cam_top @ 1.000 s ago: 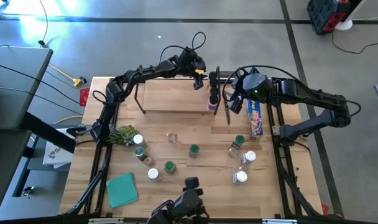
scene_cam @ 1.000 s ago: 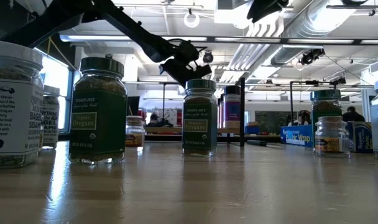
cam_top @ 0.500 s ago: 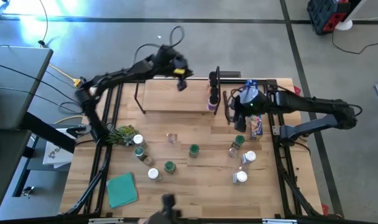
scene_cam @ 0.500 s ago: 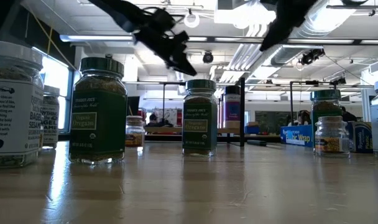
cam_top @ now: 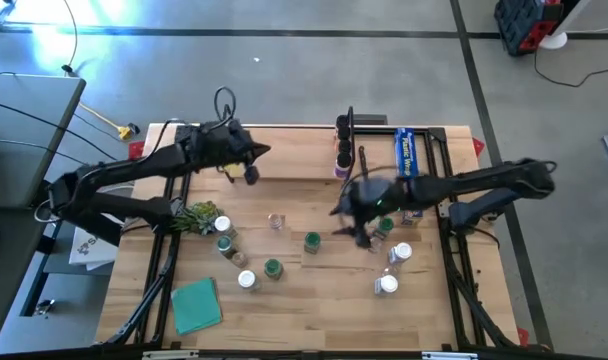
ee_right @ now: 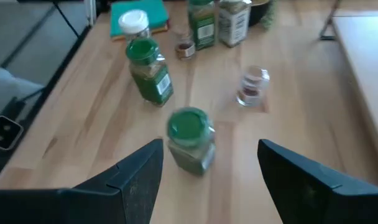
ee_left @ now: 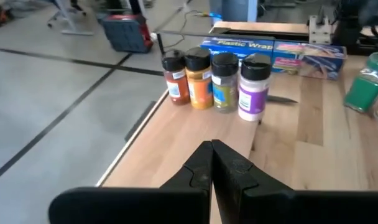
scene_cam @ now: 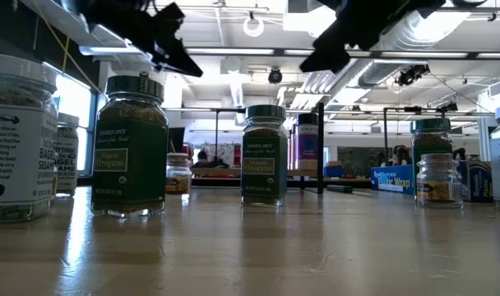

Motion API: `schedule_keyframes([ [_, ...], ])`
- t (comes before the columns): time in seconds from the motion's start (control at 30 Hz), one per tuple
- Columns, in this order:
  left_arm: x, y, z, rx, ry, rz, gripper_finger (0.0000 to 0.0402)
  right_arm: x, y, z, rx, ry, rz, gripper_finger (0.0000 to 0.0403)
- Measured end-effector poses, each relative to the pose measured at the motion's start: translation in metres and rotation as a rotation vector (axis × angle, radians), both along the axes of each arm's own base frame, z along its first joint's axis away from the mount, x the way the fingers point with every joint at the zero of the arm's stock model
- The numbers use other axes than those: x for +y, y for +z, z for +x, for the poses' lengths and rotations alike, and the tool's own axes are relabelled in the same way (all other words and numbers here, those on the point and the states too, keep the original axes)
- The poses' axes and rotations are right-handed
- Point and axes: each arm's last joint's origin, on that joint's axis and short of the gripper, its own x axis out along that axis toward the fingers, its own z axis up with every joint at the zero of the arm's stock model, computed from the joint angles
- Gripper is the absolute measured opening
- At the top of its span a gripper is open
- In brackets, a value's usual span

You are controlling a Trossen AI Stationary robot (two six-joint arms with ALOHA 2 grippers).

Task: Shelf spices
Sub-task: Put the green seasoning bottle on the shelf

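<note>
Left hand (cam_top: 250, 172) clenched empty, upper left over shelf (cam_top: 284, 160); right hand (cam_top: 352, 222) released, centre, above green-lidded spice jar (ee_right: 189, 140) on bench (cam_top: 314, 300)

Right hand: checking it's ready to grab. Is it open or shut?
Open. In the right wrist view the right hand has its two fingers spread wide, with a green-lidded spice jar ahead between them.

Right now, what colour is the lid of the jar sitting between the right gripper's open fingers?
Green. The jar shows best in the right wrist view, ahead of the right gripper.
</note>
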Motion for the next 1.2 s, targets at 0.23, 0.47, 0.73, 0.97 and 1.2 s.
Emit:
schedule_keyframes([
  [0.23, -0.018, -0.001, -0.019, -0.023, 0.043, -0.077, 0.0001, 0.048, -0.019, 0.052, 0.079, -0.04, -0.015, 0.0256],
  [0.47, -0.025, -0.008, -0.023, 0.047, 0.04, -0.143, 0.0001, 0.07, -0.028, 0.085, 0.107, -0.28, -0.03, 0.0256],
  [0.73, -0.031, -0.012, -0.023, 0.095, 0.013, -0.158, 0.0001, 0.074, -0.028, 0.085, 0.183, -0.409, -0.003, 0.0256],
  [0.97, -0.039, -0.012, -0.02, 0.102, -0.025, -0.16, 0.0001, 0.073, -0.045, 0.077, 0.211, -0.431, -0.01, 0.0256],
  [1.2, -0.042, -0.012, -0.019, 0.098, -0.038, -0.162, 0.0001, 0.062, -0.05, 0.077, 0.244, -0.442, 0.0, 0.0256],
])
